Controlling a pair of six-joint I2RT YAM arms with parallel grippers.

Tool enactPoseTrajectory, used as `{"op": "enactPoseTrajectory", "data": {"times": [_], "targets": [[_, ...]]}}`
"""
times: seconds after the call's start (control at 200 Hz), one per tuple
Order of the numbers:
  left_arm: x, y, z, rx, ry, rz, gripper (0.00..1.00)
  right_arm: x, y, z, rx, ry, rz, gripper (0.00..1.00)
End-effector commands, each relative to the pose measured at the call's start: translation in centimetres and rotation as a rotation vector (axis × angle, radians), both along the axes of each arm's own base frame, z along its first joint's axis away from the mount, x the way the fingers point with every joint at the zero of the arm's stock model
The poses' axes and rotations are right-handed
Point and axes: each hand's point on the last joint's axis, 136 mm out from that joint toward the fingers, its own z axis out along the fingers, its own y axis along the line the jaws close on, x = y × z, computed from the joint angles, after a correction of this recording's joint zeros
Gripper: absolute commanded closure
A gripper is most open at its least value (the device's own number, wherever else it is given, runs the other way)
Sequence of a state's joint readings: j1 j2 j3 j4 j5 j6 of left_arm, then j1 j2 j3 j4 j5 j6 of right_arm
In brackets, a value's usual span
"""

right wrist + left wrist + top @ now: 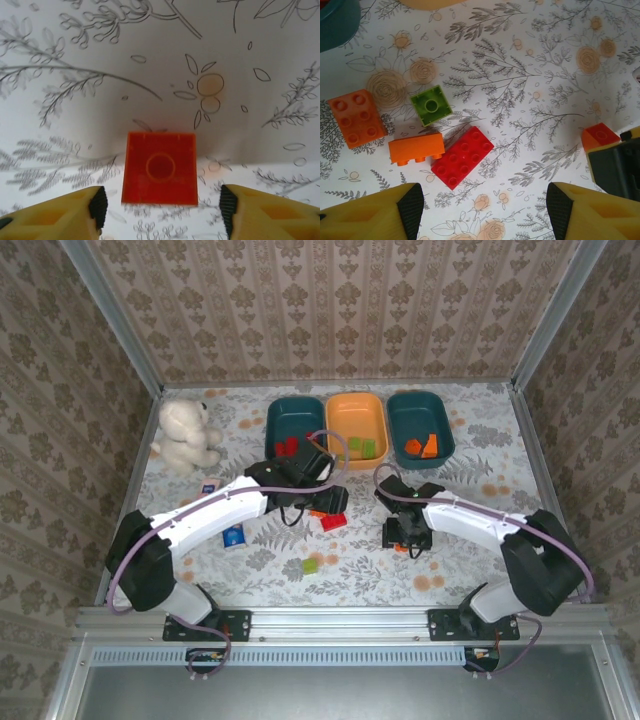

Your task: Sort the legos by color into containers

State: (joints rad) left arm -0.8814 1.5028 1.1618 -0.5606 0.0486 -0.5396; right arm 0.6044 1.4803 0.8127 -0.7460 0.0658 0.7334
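Beneath the parted right claw (161, 207), an orange lego (160, 167) lies blurred.

White arms (215, 508), blk joints, purple cables (343, 450), yellow/blk hands (483, 212).

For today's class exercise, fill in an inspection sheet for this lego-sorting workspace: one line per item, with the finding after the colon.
Surface: floral table, loose bricks lying on it.
Job's things: left teal tub holds red bricks; orange tub holds green bricks; right teal tub holds orange bricks. Unsorted: red brick, green brick, orange brick, second orange brick.
Clutter: white teddy bear, blue-and-white carton.
Grippers: left gripper open above the unsorted cluster; right gripper open, straddling a reddish-orange brick without touching it.
Cables: purple cable looping off the left arm.
Surroundings: patterned walls, metal frame.
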Motion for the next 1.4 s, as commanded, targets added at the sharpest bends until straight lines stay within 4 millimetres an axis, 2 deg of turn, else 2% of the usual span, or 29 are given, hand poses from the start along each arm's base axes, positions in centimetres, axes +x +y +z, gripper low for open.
{"op": "enactPoseTrajectory", "data": {"times": [0.0,0.11,0.27,0.345,0.445,0.525,0.655,0.795,0.96,1.085,1.23,1.395], "targets": [[0.1,0.3,1.2,-0.037,-0.013,0.021,0.30,0.8,0.2,-0.5,0.022,0.014,-0.034,0.43],[0.2,0.8,1.5,-0.041,-0.018,0.033,0.30,0.9,0.3,-0.9,0.039,0.019,-0.048,0.50],[0.4,1.2,1.9,-0.052,-0.027,0.047,0.30,1.5,0.6,-0.6,0.048,0.006,-0.055,0.71],[0.5,1.3,2.3,-0.062,-0.030,0.053,0.31,2.1,0.7,0.6,0.050,-0.026,-0.053,0.74],[1.1,0.7,4.2,-0.107,-0.052,0.061,0.31,3.9,0.9,3.9,0.077,-0.103,-0.052,0.75],[2.4,0.0,6.5,-0.153,-0.088,0.071,0.31,6.0,0.7,6.8,0.106,-0.160,-0.060,0.75],[5.5,-0.6,10.0,-0.237,-0.127,0.113,0.31,11.2,-0.5,10.8,0.126,-0.245,-0.076,0.75],[9.0,-0.5,11.5,-0.315,-0.130,0.168,0.31,17.6,-1.9,12.5,0.136,-0.297,-0.114,0.75],[11.5,-0.4,12.0,-0.361,-0.116,0.204,0.31,24.5,-3.8,11.7,0.115,-0.317,-0.170,0.75],[12.2,0.0,12.2,-0.359,-0.125,0.216,0.31,28.2,-5.1,10.1,0.110,-0.310,-0.204,0.75],[11.9,0.7,12.0,-0.349,-0.121,0.231,0.31,30.7,-5.4,6.8,0.101,-0.251,-0.202,0.74],[11.5,1.7,11.7,-0.334,-0.116,0.251,0.31,32.6,-6.0,4.6,0.105,-0.241,-0.208,0.74]]}}
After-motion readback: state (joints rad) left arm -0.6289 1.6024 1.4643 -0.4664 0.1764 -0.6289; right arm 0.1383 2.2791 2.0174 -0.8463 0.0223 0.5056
